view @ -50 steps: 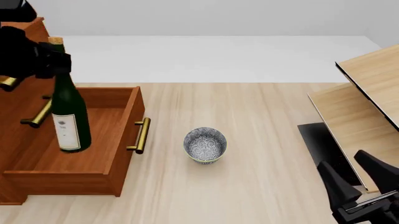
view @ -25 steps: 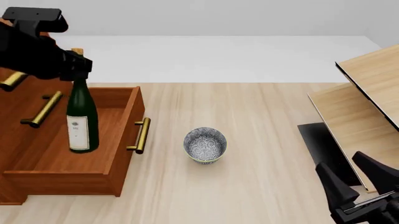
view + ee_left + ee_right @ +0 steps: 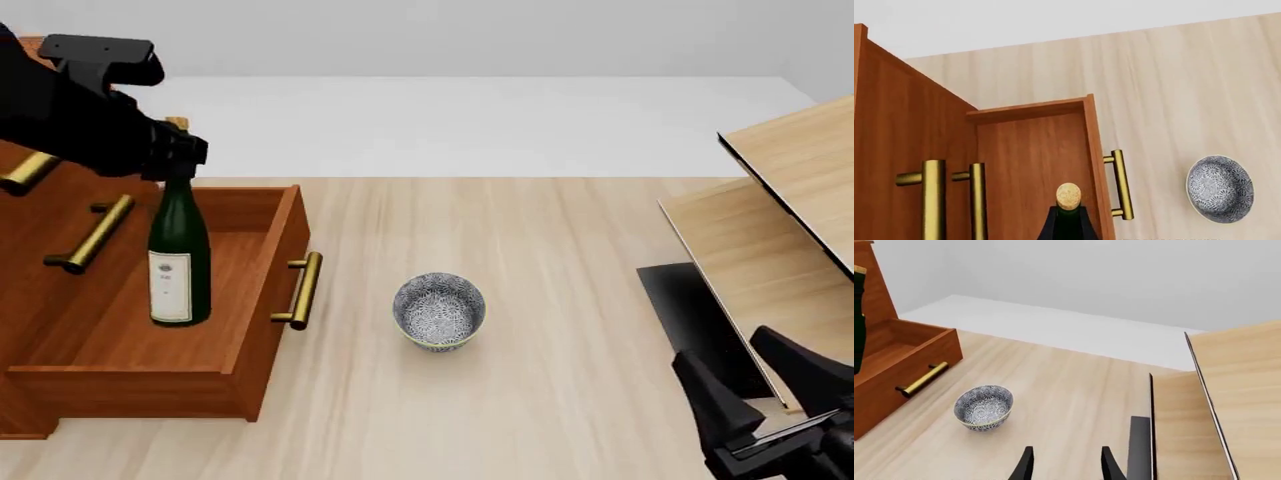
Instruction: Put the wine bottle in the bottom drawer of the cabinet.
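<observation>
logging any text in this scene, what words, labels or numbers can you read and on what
Bottle label: the wine bottle held by the left gripper over the open bottom drawer has a white label with small dark marks, too small and blurred to read.
Bowl: a blue-and-white pattern only, no text.
Cabinet: no writing visible.
Nothing else in any view carries readable text.

A patterned bowl [image 3: 439, 310] sits on the table [image 3: 561, 300] near pale furniture [image 3: 781, 210].
</observation>
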Controlling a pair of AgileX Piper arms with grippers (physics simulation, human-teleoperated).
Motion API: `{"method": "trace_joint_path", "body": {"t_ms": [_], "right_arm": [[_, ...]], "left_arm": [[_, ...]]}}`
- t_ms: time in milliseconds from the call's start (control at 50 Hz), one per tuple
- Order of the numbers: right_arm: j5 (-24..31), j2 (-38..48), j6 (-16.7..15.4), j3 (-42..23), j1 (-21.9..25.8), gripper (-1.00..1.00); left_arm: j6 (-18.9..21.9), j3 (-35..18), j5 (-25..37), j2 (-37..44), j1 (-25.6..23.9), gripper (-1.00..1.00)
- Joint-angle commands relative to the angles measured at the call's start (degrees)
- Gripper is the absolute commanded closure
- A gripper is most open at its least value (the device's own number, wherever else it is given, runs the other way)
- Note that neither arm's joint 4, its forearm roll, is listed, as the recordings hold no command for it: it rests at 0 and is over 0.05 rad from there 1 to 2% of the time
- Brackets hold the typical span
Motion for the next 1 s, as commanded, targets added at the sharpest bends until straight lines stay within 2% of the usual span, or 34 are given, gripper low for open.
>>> {"method": "trace_joint_path", "body": {"t_ms": [20, 320, 340, 360, 400, 440, 1000], "right_arm": [[0.0, 0.0, 0.1, 0.0, 0.0, -1.0], [0.5, -0.2, 0.3, 0.1, 0.0, -1.0], [0.3, 0.1, 0.3, 0.1, 0.2, -1.0], [0.3, 0.1, 0.3, 0.1, 0.1, -1.0], [0.2, 0.2, 0.4, 0.1, 0.2, -1.0], [0.3, 0.2, 0.3, 0.1, 0.2, -1.0], [0.0, 0.9, 0.3, 0.1, 0.5, -1.0]], "left_arm": [[-0.7, 0.8, -0.4, 0.5, -0.5, 1.0], [-1.3, 3.1, -1.2, 1.3, -0.9, 1.0], [-2.6, 3.1, -0.9, 1.6, -1.5, 1.0], [-0.9, 3.2, -1.2, 1.4, -0.7, 1.0], [-2.1, 3.1, -1.2, 1.5, -1.2, 1.0], [-1.4, 3.6, -1.4, 1.6, -1.0, 1.0], [-4.3, 6.5, -4.2, 3.2, -2.5, 1.0]]}}
